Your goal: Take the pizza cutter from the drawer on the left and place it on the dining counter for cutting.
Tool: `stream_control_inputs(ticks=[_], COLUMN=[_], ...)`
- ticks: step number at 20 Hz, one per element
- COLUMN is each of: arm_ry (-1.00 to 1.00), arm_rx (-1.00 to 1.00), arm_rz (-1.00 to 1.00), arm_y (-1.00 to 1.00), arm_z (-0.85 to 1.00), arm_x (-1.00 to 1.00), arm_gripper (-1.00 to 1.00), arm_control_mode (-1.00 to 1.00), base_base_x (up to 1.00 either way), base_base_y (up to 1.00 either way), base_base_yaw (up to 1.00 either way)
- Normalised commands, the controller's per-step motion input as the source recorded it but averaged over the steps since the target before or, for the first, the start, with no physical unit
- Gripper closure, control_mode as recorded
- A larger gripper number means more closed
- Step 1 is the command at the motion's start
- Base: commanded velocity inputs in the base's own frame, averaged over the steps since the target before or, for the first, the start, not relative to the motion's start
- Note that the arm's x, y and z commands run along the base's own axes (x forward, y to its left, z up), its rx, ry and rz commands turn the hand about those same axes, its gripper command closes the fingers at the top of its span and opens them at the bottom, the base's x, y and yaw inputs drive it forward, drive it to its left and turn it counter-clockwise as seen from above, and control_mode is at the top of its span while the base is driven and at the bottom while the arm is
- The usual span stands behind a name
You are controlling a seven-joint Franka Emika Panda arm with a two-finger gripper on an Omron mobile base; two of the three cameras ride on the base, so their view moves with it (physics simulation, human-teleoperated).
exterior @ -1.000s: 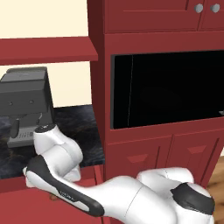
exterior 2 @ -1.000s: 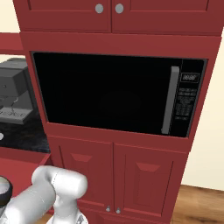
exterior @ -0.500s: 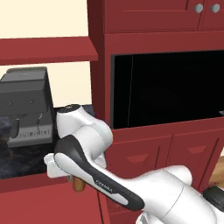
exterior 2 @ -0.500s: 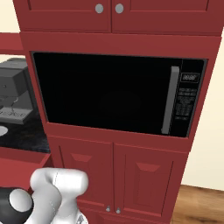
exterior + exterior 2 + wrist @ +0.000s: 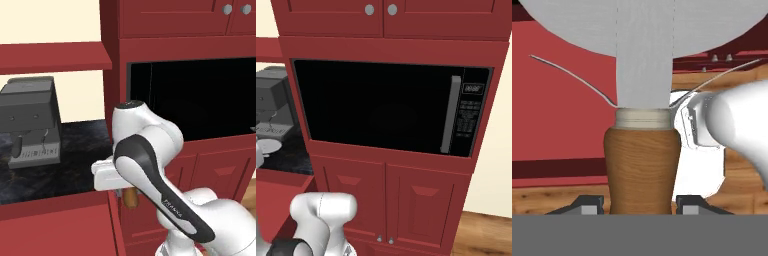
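Between the two dark finger tips of the gripper (image 5: pixel 641 202), the pizza cutter (image 5: pixel 643 165) stands clamped by its brown wooden handle, its grey wheel blade looming close above. From the left base view, that handle pokes out below the white hand, beside the red cabinet (image 5: pixel 210 172) under the microwave (image 5: pixel 391 107), right of the coffee machine (image 5: pixel 31 122)

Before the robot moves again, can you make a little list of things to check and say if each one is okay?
1. Pizza cutter in the gripper: ok, the brown handle sits between the two finger tips.
2. Cutter out of the drawer: ok, it is lifted, its handle end poking out below the hand in the left base view.
3. Wheel blade whole and straight: cannot tell, too close to the camera.
4. Coffee machine out of the way: ok, it stands apart to the left.
5. Dining counter in sight: not ok.
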Motion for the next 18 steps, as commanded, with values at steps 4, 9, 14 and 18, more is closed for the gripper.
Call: stream_control_inputs(ticks=[4, 9, 14, 18], arm_ry=[0.0, 0.0, 0.0, 0.0], arm_rx=[0.0, 0.0, 0.0, 0.0], arm_rz=[-0.04, -0.01, 0.0, 0.0], arm_y=[-0.91, -0.92, -0.89, -0.88], arm_z=[0.43, 0.45, 0.48, 0.31], arm_x=[0.0, -0.11, -0.08, 0.0], arm_gripper=[1.0, 1.0, 1.0, 1.0], arm_control_mode=[-1.0, -1.0, -1.0, -1.0], base_base_x=[0.0, 0.0, 0.0, 0.0], base_base_y=[0.0, 0.0, 0.0, 0.0], base_base_yaw=[0.0, 0.0, 0.0, 0.0])
